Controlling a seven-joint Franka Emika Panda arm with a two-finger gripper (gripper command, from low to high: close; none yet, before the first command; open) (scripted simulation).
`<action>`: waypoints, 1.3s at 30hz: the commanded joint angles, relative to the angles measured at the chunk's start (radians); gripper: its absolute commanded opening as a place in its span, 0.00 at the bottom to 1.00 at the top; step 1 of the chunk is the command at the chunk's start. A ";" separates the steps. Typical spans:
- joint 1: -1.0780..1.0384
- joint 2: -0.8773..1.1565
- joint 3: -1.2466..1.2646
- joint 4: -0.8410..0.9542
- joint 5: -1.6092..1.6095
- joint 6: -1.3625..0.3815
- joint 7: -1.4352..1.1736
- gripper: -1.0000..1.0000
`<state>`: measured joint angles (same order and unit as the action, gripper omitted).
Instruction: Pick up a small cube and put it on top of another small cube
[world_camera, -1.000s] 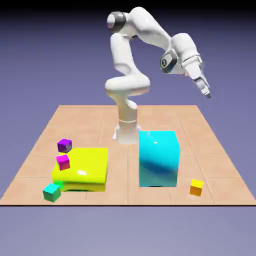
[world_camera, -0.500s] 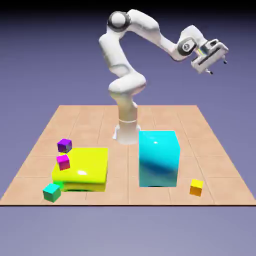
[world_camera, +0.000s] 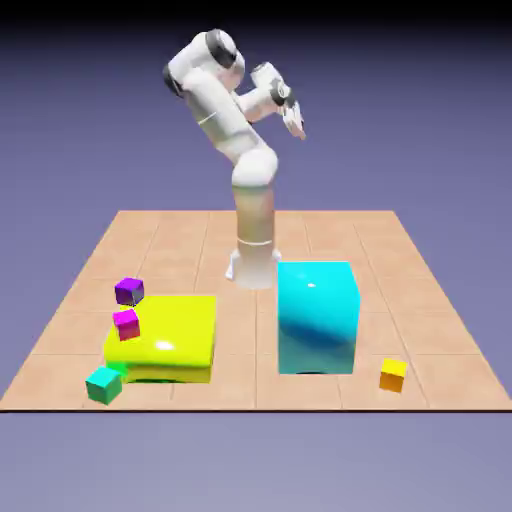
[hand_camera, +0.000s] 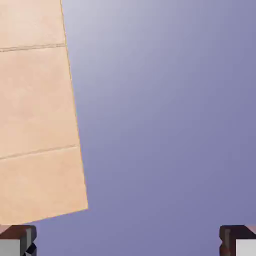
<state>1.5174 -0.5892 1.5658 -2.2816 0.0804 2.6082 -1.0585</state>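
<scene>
Though seamed, tan table (world_camera: 245, 345) — violet backdrop (world_camera: 430, 130).

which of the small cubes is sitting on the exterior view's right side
The orange cube: it alone is right of the big cyan block, while the purple, magenta and teal cubes are all at the left.

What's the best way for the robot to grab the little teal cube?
I'd come straight down from above and pinch two opposite upright sides of the teal cube. Its top is uncovered and its sides are flat. It sits turned at an angle, close to the yellow block, so the gripper should probably twist to match.
</scene>
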 joint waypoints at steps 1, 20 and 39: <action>0.035 0.000 0.036 0.012 0.002 -0.010 -0.042 0.50; 0.697 -0.009 0.725 0.245 0.037 -0.198 -0.833 0.50; 1.305 -0.052 1.307 0.449 0.107 -0.337 -1.554 0.50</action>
<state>2.8220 -0.6416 2.8731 -1.8330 0.1878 2.2710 -2.6127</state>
